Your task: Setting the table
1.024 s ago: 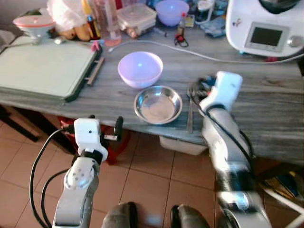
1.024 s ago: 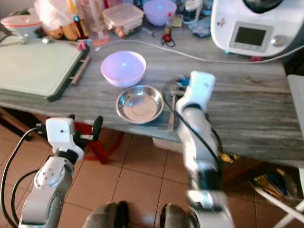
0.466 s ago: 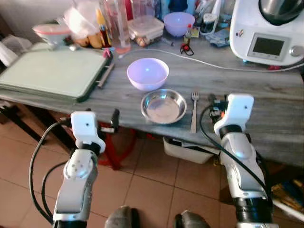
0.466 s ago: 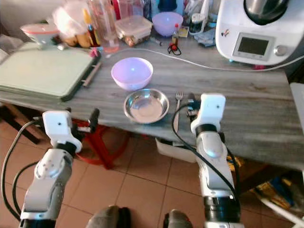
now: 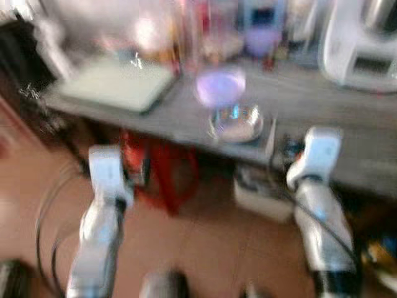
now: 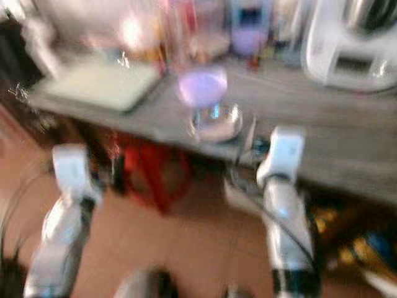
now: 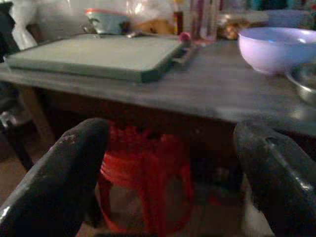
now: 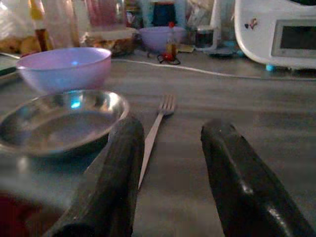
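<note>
Table (image 8: pixel 276 113), grey and wood-grained, runs across the head views, which are badly blurred; its near edge stands in front of both arms, with tiled floor (image 5: pixel 211 248) below. A red stool (image 7: pixel 148 168) sits under the edge on the left side. On the left part of the top lies a large green board (image 7: pixel 103 54), flat, its handle toward the middle. A white appliance (image 8: pixel 281 32) with a screen stands at the far right. Bare tabletop stretches between the appliance and the dishes. A lilac bowl (image 8: pixel 64 66) sits beyond a shallow steel dish (image 8: pixel 59 118); both hold nothing. A fork (image 8: pixel 155 131) lies just beside the dish, tines pointing away from the edge. The right gripper (image 8: pixel 170 173) hovers at the edge, fingers spread, to the right of the fork's handle without touching it. The left gripper (image 7: pixel 168 173) hangs before the edge, fingers wide apart, holding nothing.
</note>
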`<state>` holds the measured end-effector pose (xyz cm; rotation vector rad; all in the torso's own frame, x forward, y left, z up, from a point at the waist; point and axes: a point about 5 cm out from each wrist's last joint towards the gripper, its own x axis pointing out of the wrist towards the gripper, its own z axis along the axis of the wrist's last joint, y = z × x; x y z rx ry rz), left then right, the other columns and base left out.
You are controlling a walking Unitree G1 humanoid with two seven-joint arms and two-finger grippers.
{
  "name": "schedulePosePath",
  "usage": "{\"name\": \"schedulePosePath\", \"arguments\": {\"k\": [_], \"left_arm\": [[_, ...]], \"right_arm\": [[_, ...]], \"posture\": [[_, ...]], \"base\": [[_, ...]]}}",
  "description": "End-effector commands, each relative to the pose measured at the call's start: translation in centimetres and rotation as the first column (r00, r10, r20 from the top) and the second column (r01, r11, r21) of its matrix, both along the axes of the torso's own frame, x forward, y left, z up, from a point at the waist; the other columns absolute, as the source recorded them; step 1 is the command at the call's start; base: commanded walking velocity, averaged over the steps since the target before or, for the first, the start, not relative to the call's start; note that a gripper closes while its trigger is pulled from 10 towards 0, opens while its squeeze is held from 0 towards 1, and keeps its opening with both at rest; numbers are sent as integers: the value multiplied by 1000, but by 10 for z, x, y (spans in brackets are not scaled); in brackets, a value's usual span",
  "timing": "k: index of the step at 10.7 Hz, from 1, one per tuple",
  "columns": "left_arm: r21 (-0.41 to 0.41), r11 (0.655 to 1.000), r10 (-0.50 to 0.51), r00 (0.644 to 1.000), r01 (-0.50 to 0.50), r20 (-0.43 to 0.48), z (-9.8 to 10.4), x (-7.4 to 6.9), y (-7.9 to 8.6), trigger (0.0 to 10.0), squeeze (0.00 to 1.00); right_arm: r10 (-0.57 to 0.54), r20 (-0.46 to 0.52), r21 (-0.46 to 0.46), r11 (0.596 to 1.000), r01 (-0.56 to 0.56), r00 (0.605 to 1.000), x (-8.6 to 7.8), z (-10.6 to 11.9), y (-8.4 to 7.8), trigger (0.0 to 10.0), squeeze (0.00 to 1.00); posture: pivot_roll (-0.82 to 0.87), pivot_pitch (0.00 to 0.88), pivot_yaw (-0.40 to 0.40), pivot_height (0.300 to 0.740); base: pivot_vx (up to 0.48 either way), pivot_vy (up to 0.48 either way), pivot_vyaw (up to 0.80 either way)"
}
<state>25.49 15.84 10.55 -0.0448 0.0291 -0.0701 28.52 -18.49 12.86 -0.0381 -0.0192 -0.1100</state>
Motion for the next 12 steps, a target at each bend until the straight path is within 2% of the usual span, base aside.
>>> {"name": "schedulePosePath", "arguments": {"k": [1,2,4,6,7,8,9,12], "left_arm": [[14,1000,-6,999,5,41,11,5,1,10000,0],[4,1000,-7,998,6,56,15,10,-2,10000,0],[4,999,-35,997,35,69,18,13,-8,10000,0],[0,999,-46,998,47,47,14,6,-11,10000,0],[2,998,-55,998,55,32,10,3,-12,10000,0],[8,998,-61,998,61,17,5,-1,-13,10000,0],[6,998,-64,998,64,11,4,-2,-14,10000,0],[19,997,-78,997,78,-8,1,0,-15,10000,0]], "right_arm": [[13,32,5,1000,-14,999,3,9,4,10000,0],[19,60,1,1000,-19,998,11,17,9,10000,0],[-17,34,-28,999,18,999,14,16,6,10000,0],[-61,9,-96,993,62,998,10,11,2,10000,0],[-108,-10,-100,989,106,994,7,7,-2,10000,0],[-105,-48,-46,994,103,993,5,1,-2,10000,0],[-91,-30,3,996,91,995,1,2,-1,10000,0],[-90,-17,36,995,90,996,5,8,1,10000,0]], "posture": [[-6,0,99,740],[-11,0,100,740],[-14,0,94,740],[-13,27,89,740],[-12,36,92,740],[-13,38,94,740],[-11,40,93,740],[-10,40,90,740]], "base": [[-266,0,0],[-270,0,0],[-272,0,0],[-270,0,0],[-274,0,0],[-270,0,0],[-270,0,0],[-175,0,0]]}}
